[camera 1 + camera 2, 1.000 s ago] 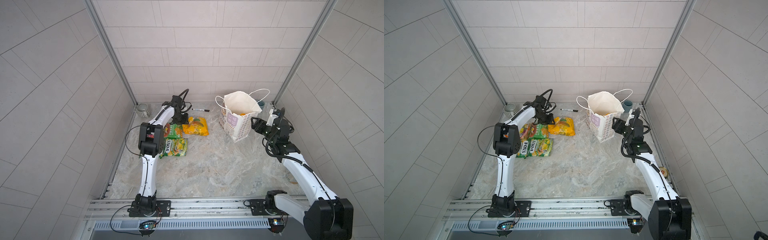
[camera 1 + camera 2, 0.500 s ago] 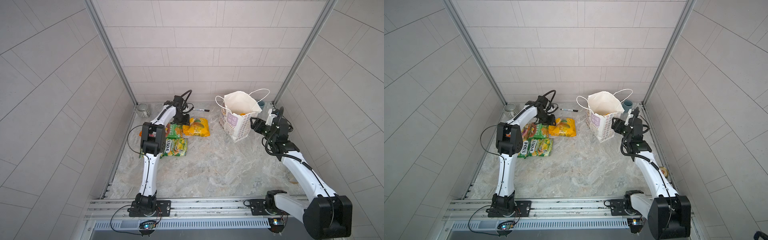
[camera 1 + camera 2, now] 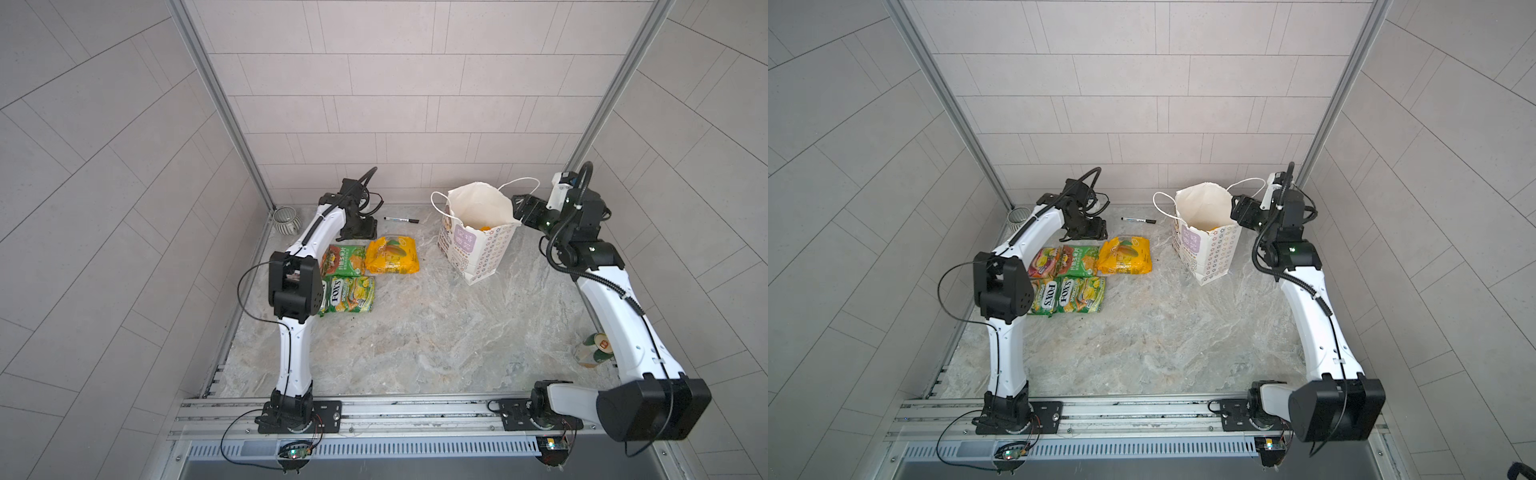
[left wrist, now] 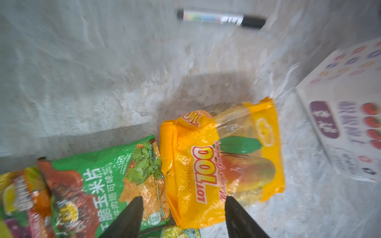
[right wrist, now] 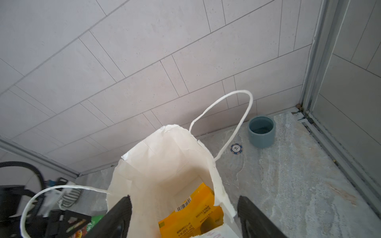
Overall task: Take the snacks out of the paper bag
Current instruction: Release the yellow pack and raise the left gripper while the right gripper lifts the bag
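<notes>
The step in hand is judged to be the changeover to the next packet. Five snacks are laid out flat left of centre in both top views: a yellow packet (image 3: 1125, 255), three green packets (image 3: 1077, 261) (image 3: 1081, 294) (image 3: 1044, 299) and an orange-and-magenta packet (image 3: 1042, 262). The left claw (image 4: 183, 198) is seen above the yellow packet with its fingers spread apart and nothing gripped. The bag (image 3: 478, 249) stands upright, right of centre and towards the top of the floor area. One more yellow pack (image 5: 193, 208) lies at its bottom, barcode side up. The right claw (image 5: 184, 197) is held at the bag's mouth, opened wide and empty; one side wall lies between its fingers but is not pinched. For the next move, that claw would have to be moved away from the bag and the left claw lowered to the yellow packet on the table. The bag is thin matt paper, creased, with a serrated rim and twisted cord handles (image 5: 243, 107), so it is likely to be tipped or dragged and may need to be steadied. The packets are glossy crinkled film, pillow-shaped with crimped seams, and are expected to be slippery. The table (image 3: 415, 340) is smooth veined stone.
</notes>
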Tool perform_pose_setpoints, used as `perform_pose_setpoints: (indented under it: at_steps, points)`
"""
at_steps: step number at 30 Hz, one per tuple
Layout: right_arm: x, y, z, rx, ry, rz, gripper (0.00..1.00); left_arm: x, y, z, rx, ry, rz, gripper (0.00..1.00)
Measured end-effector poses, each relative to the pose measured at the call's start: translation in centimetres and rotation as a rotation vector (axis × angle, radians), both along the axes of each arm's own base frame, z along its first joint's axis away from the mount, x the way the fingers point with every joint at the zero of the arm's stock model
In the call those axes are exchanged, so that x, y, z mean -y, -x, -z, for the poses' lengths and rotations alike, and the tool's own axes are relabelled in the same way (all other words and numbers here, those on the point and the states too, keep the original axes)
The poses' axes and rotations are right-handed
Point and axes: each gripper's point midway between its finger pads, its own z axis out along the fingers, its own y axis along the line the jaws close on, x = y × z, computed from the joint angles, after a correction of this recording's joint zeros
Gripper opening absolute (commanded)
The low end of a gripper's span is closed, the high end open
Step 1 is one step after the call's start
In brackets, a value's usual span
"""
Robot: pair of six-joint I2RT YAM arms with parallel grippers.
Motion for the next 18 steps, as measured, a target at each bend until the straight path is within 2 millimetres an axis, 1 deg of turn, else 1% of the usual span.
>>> perform_pose_setpoints:
  at_steps: [1,3,5,6,8,10,12,13,16,18]
  points:
    - [0.5,-0.6,0.1,-0.023,0.009,0.005,0.78,-0.1,0.6,-1.7,0.039,0.013,-0.015,0.68]
    - [1.6,-1.4,1.1,-0.084,0.039,0.01,0.78,-0.2,2.0,-5.4,0.135,0.05,-0.038,0.69]
    - [2.3,-1.9,2.3,-0.143,0.066,0.015,0.78,0.0,3.5,-8.0,0.233,0.093,-0.053,0.69]
    - [2.5,-2.2,2.8,-0.17,0.08,0.011,0.78,0.3,4.3,-9.0,0.284,0.117,-0.054,0.71]
    - [2.6,-2.9,3.8,-0.212,0.1,-0.008,0.78,1.3,5.7,-10.0,0.345,0.16,-0.047,0.71]
    - [2.4,-4.0,4.4,-0.242,0.114,-0.046,0.76,2.3,6.4,-10.3,0.38,0.193,-0.035,0.71]
    - [2.0,-5.4,5.0,-0.263,0.126,-0.092,0.74,3.5,6.3,-10.5,0.4,0.216,-0.015,0.71]
    - [1.9,-6.0,5.4,-0.27,0.131,-0.111,0.74,3.8,6.1,-10.6,0.406,0.22,-0.009,0.71]
    - [1.2,-7.2,7.3,-0.306,0.145,-0.172,0.71,4.0,5.7,-10.8,0.423,0.227,-0.008,0.71]
    - [0.7,-7.6,8.6,-0.333,0.159,-0.205,0.65,4.1,5.6,-10.9,0.431,0.234,-0.006,0.71]
